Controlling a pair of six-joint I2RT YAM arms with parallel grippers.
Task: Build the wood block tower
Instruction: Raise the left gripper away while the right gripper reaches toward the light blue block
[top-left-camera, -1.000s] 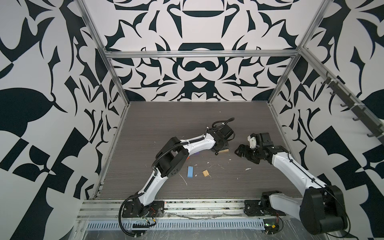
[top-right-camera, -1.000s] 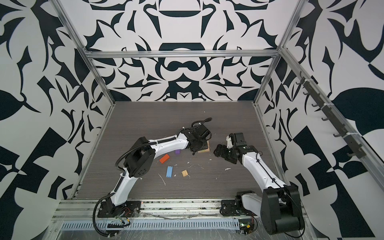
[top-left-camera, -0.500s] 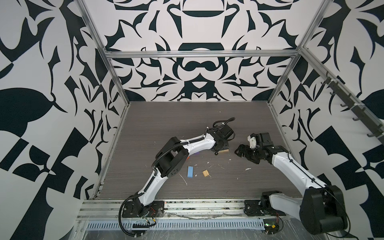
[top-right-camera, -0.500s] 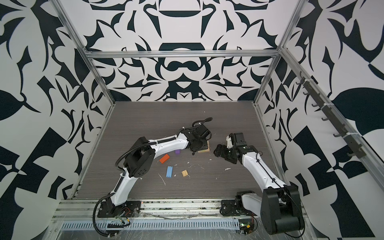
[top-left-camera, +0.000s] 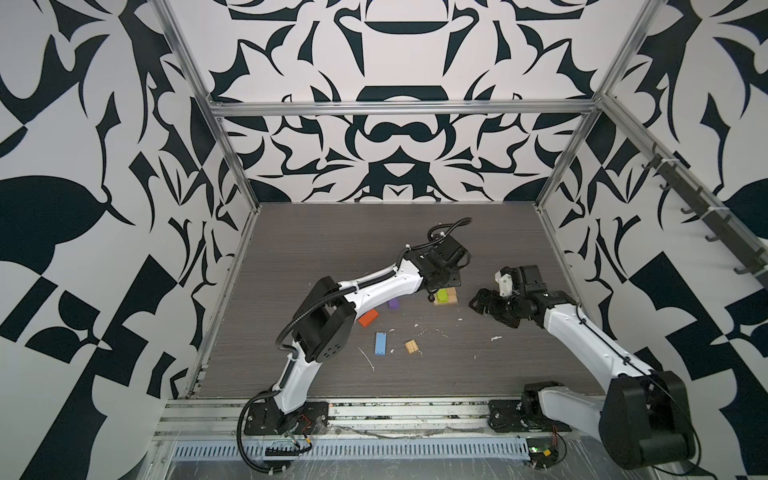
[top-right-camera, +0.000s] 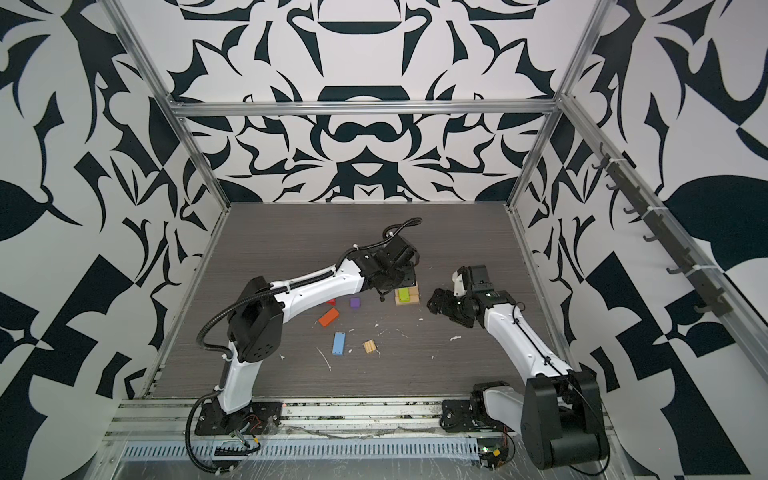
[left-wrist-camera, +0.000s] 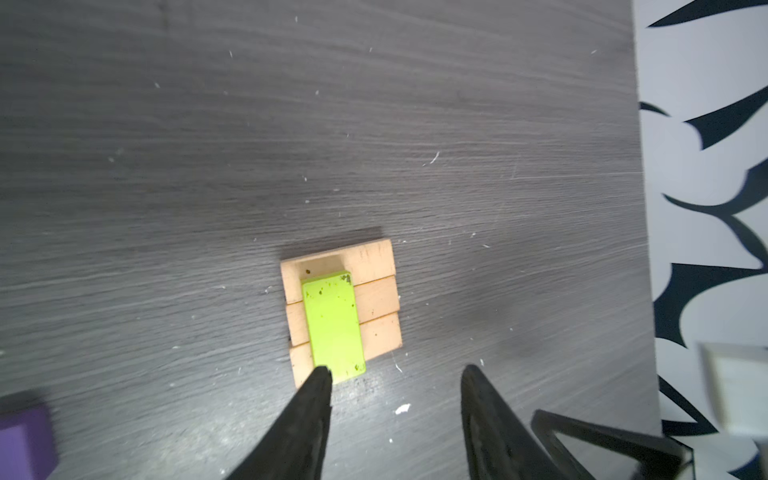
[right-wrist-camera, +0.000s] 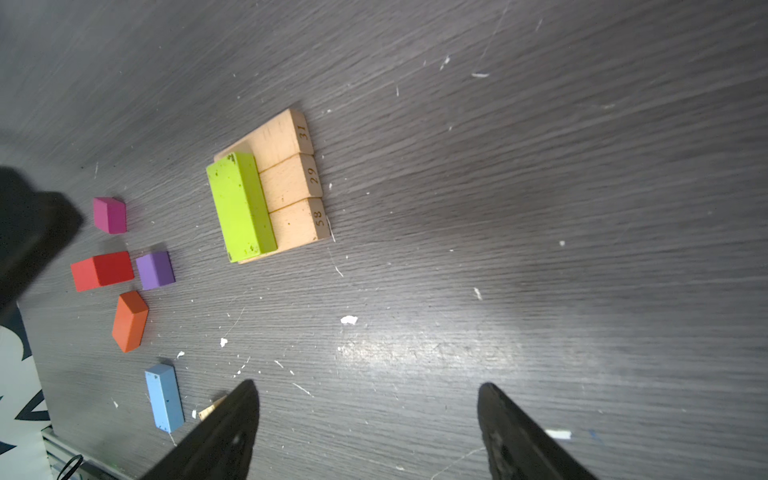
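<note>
The wood block tower is so far three tan planks laid side by side on the worktop. The lime green block lies across them along one side, and the other half of the planks is bare.

My left end effector hangs above the green block, jaws parted, nothing between them. Both fingertips are well clear of the block. I have lifted high enough, I judge, that swinging away will not drag the green block askew.

The light blue block looks right for the bare half, set flush beside the green.

The loose pieces, namely the purple cube, red block and orange block, lie under my left forearm. My right end effector is spread wide and empty, well apart from the tower. Between them the worktop holds only white scraps.
</note>
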